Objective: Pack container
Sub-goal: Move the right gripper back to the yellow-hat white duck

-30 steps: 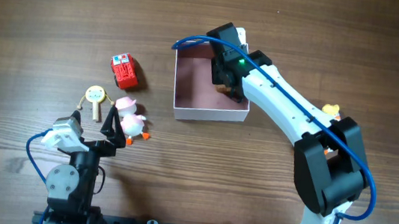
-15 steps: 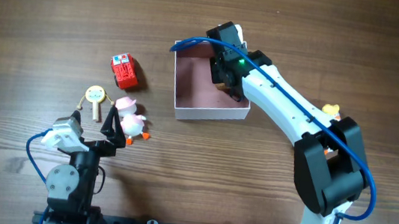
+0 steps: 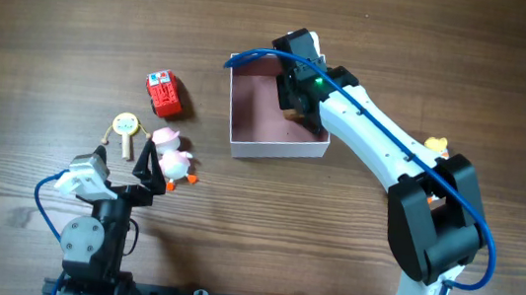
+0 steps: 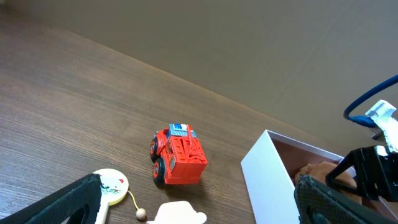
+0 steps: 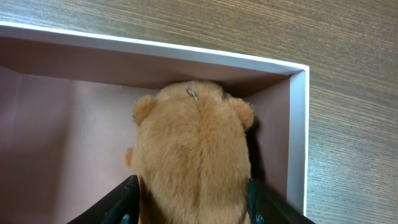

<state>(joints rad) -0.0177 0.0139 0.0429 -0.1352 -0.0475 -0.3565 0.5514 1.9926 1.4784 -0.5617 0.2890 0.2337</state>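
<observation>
The container [image 3: 278, 150] is a shallow white-walled box with a pink inside at the table's middle. It also shows in the left wrist view [image 4: 267, 171] and the right wrist view [image 5: 298, 137]. My right gripper [image 3: 300, 97] reaches down into its far right corner. In the right wrist view my right gripper [image 5: 189, 186] is opening around a brown plush bear [image 5: 193, 155], with one finger on each side. The bear rests near the corner walls. My left gripper [image 3: 148, 169] is open and empty, near a pink and white duck toy [image 3: 172, 160].
A red toy truck [image 3: 164, 95] lies left of the container, also in the left wrist view [image 4: 179, 155]. A round yellow rattle drum [image 3: 125, 127] lies beside the duck. A small yellow duck [image 3: 436, 144] sits right of the right arm.
My right gripper has shifted slightly toward the container's far wall. The left arm and loose toys have not moved.
</observation>
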